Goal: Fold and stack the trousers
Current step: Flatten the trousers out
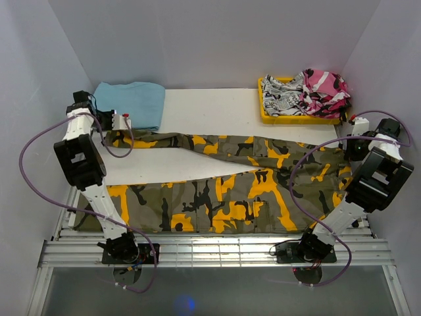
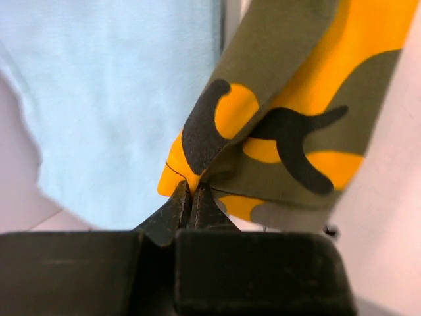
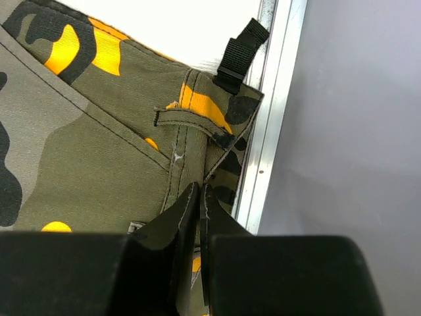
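The camouflage trousers lie spread across the table, legs pointing left and waist at the right. At the far left, my left gripper is shut on the hem corner of the far leg. In the left wrist view the fingertips pinch the orange hem, and the trousers' fabric rises from them. My right gripper is at the right edge, shut on the waistband. In the right wrist view its fingers clamp the trousers beside a belt loop and a black strap.
A light blue cloth lies at the back left, right behind the left gripper. A yellow tray at the back right holds a black-and-white printed garment and a pink camouflage one. The table's metal edge and a grey wall are close on the right.
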Tool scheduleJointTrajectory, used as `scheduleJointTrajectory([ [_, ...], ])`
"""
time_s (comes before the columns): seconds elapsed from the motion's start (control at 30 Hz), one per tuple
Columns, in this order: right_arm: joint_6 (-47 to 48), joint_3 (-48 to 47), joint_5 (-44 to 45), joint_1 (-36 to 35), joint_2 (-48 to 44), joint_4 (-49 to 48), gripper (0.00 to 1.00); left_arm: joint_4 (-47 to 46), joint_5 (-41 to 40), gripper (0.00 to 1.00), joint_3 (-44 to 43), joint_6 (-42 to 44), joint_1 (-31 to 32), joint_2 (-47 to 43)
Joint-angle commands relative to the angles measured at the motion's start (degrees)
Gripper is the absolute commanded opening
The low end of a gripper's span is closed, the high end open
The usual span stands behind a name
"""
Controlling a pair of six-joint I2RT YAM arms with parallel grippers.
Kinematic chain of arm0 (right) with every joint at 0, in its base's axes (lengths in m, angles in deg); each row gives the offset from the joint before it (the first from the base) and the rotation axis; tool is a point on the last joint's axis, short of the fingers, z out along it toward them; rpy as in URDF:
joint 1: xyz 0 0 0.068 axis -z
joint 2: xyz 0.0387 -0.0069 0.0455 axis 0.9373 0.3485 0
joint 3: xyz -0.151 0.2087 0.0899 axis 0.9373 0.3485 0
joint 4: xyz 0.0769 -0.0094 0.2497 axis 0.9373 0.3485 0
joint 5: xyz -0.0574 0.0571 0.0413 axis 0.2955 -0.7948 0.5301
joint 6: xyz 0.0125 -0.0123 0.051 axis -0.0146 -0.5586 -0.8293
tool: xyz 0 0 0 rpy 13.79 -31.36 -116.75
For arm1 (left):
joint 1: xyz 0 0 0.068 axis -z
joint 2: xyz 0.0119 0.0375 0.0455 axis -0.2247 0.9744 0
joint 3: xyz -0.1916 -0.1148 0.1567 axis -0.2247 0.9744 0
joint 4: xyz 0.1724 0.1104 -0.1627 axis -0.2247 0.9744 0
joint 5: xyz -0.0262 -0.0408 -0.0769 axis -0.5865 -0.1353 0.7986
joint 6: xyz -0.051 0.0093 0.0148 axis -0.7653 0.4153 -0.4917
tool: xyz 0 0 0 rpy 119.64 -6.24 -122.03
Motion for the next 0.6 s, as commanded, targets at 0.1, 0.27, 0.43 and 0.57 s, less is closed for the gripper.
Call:
scheduleJointTrajectory([
  [0.1, -0.2, -2.9, -3.3, 1.7, -1.9, -1.8, 0.08, 9.1, 0.1, 0.00, 3.2, -6.0, -1.3, -16.5],
  [0.27, 0.0, -3.1, -5.0, 2.4, -2.2, -2.0, 0.08, 13.7, -2.6, 0.00, 10.9, -11.4, -2.3, -26.4],
  [0.43, 0.6, -2.2, -7.3, 3.6, -3.9, -3.9, 0.08, 19.3, -1.7, 0.00, 13.6, -19.4, -5.2, -36.5],
  [0.57, 0.7, -0.9, -9.4, 5.8, -5.1, -6.1, 0.08, 26.3, -2.2, 0.00, 14.9, -24.9, -7.8, -43.6],
])
